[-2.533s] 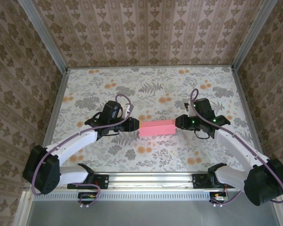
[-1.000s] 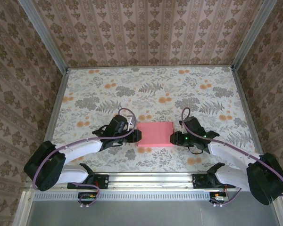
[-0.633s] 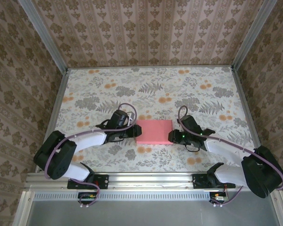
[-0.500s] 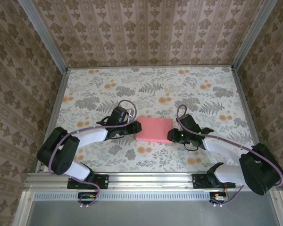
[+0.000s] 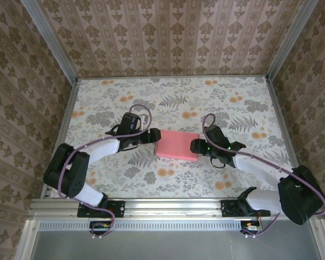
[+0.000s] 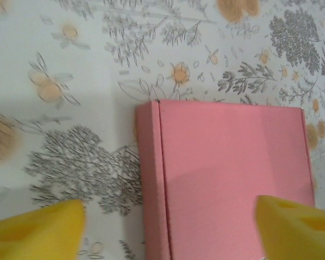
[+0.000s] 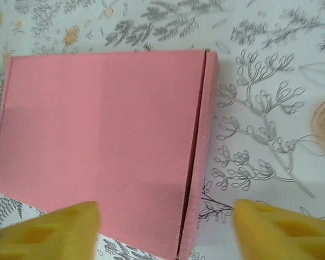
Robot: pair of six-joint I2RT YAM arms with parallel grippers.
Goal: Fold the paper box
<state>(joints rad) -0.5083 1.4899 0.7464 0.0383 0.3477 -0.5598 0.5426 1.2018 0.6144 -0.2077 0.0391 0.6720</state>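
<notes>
Box [image 5: 177, 145]: pink, closed, lying flat on the table [image 5: 233, 97] at the centre of the top view.
Left gripper [image 5: 155, 135]: at the box's left edge, jaws wide, holding nothing. In the wrist view its yellow fingers [image 6: 38, 227] straddle that edge.
Right gripper [image 5: 195, 145]: at the box's right edge, jaws wide, holding nothing.
Surface: the table has a floral print.
Walls [image 5: 168, 32]: patterned paper on three sides.

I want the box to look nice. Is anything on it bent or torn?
Nothing stands out. The box lies flat and closed on the table, no tears or dents showing. Left end effector and right end effector are open beside it.
</notes>
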